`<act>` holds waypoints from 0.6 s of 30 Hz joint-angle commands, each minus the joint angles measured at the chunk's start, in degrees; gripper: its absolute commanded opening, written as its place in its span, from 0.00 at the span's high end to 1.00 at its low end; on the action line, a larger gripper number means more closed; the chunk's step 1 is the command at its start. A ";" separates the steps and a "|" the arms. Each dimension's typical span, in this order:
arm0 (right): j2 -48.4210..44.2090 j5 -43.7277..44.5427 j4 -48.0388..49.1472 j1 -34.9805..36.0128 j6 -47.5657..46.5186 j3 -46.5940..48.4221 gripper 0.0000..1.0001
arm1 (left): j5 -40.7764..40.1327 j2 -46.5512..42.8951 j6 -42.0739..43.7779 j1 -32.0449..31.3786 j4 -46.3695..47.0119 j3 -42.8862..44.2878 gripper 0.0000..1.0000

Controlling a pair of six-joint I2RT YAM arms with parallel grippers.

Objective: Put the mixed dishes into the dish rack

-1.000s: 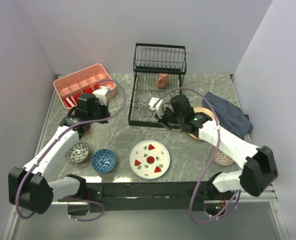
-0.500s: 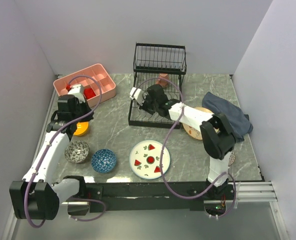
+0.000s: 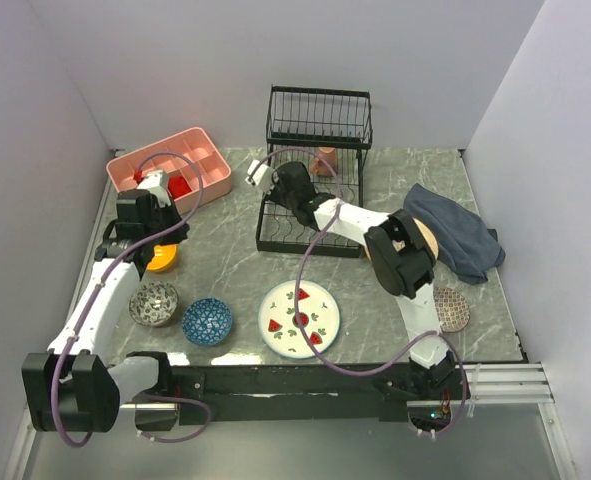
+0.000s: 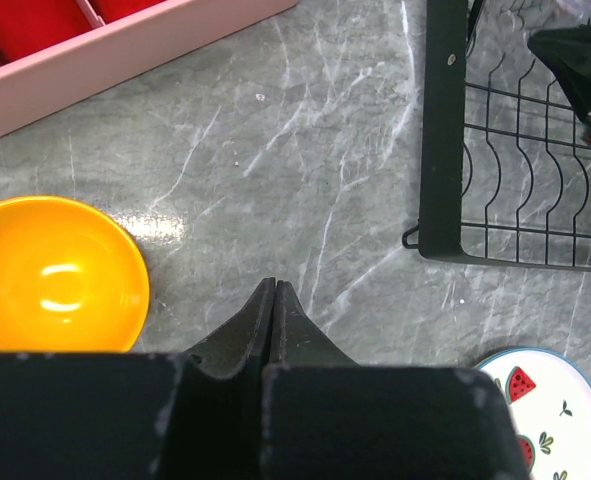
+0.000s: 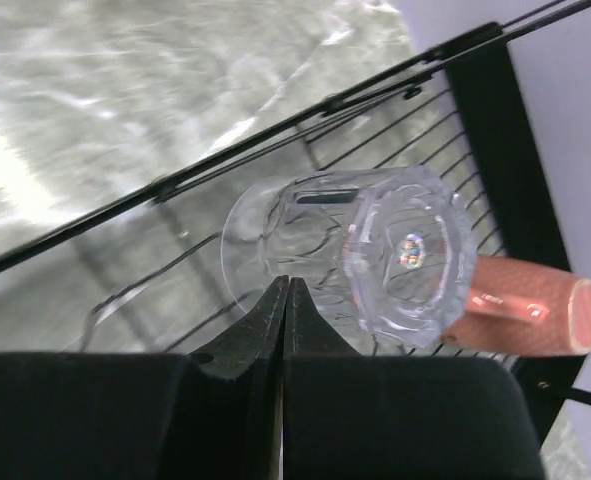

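The black wire dish rack (image 3: 275, 243) stands at the back centre. The terracotta cup (image 3: 325, 160) lies in it, and the clear glass (image 5: 375, 255) stands upside down on the wires beside the cup (image 5: 520, 315). My right gripper (image 5: 287, 282) is shut, its tips at the glass's open rim; I cannot tell if they touch. My left gripper (image 4: 275, 283) is shut and empty above bare table, right of the orange bowl (image 3: 162, 258). The grey bowl (image 3: 153, 303), blue bowl (image 3: 207, 321), watermelon plate (image 3: 299, 318) and brown bowl (image 3: 451, 309) sit along the front. The cream plate (image 3: 427, 240) is mostly hidden by my right arm.
The pink compartmented tray (image 3: 165, 160) with red items (image 3: 180, 187) stands at the back left. A dark blue cloth (image 3: 460, 235) lies at the right. Grey walls close in the left, back and right sides.
My right gripper has moved from the rack's front edge to its back left, over the glass. My left arm has swung left, uncovering the orange bowl.
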 commanded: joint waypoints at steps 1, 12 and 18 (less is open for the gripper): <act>5.26 5.92 8.73 -0.32 -4.06 6.01 1.00 | 0.79 0.22 0.14 0.55 1.45 1.02 0.99; 15.12 11.02 18.22 -0.85 -9.69 15.44 1.00 | 1.75 1.01 0.32 3.80 1.63 1.28 0.99; 16.96 16.73 26.31 -0.76 -11.71 14.72 1.00 | 2.81 0.57 0.50 4.77 1.98 0.84 0.99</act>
